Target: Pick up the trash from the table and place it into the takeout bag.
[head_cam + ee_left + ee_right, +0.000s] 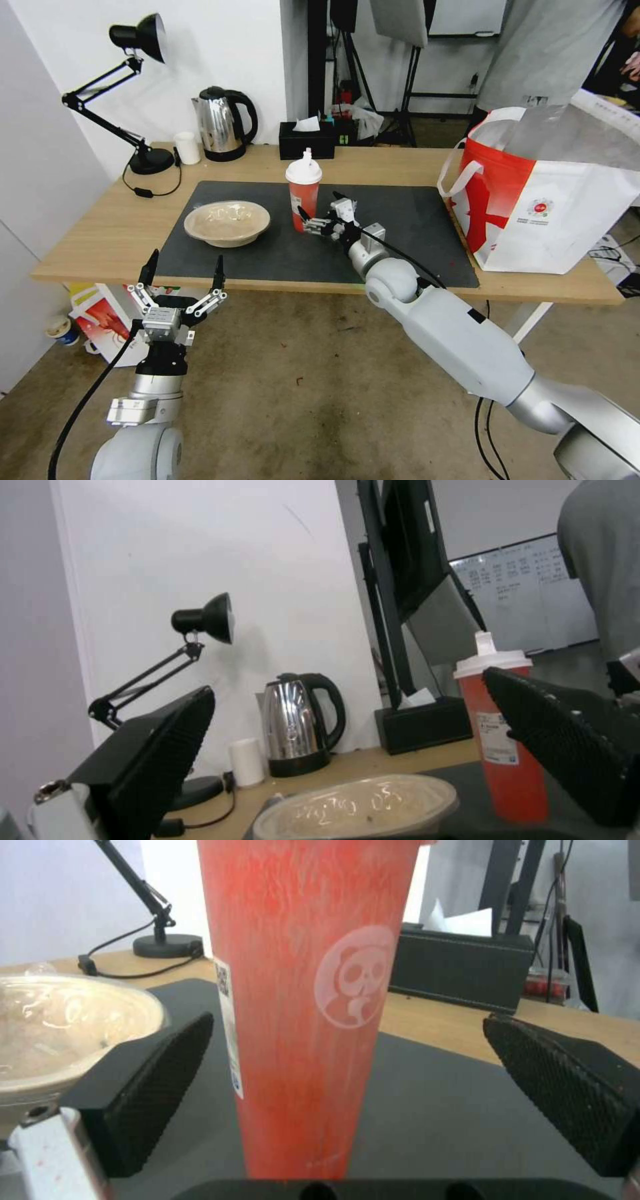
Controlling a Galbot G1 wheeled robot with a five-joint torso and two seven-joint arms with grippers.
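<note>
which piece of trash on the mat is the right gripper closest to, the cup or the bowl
The red cup with the white lid. The right gripper, open, sits right at its base with a finger on either side, while the shallow beige bowl lies farther off toward the open left gripper.

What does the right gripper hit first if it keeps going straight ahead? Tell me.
The red cup. The right gripper is open and points at the cup's lower body, which stands upright between its fingers on the dark mat, apparently not yet touched.
</note>
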